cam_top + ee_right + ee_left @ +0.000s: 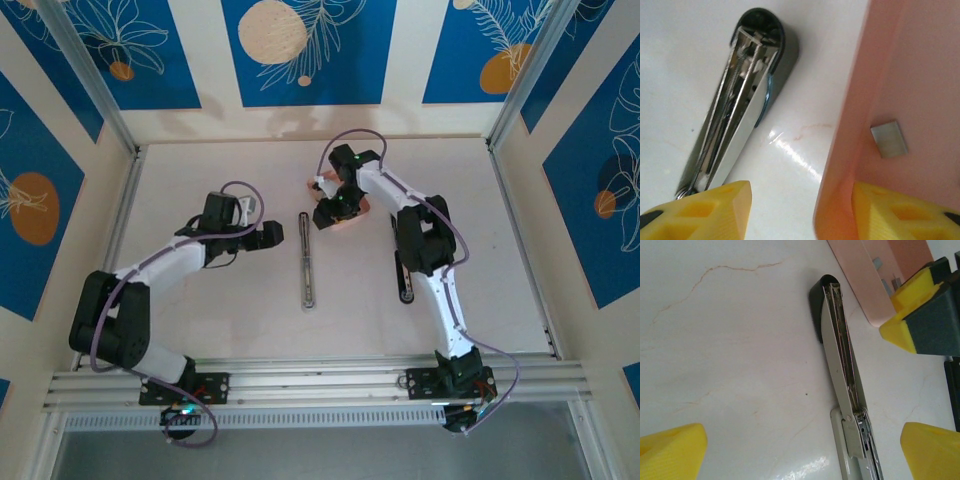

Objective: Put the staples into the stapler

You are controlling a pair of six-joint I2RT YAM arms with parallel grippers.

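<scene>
The stapler [307, 262] lies opened out flat at the middle of the white table [480, 200]. Its length runs on the 12-to-6 o'clock line, with the black-capped end toward 12 and the silver-grey rail channel facing up (a coiled spring inside it shows in the right wrist view). At about 1 o'clock of that black end, just beside it, sits the shallow pink tray [900, 60]. A few small grey strips of staples [888, 139] lie on its floor. The right gripper [802, 212] hangs over the tray wall on the stapler's side, one yellow finger [705, 210] above the table and the other inside the tray. Its jaws are part-way apart and hold nothing. At 9 o'clock of the stapler, apart from it, the left gripper [278, 235] points toward the rail, jaws spread wide and empty.
</scene>
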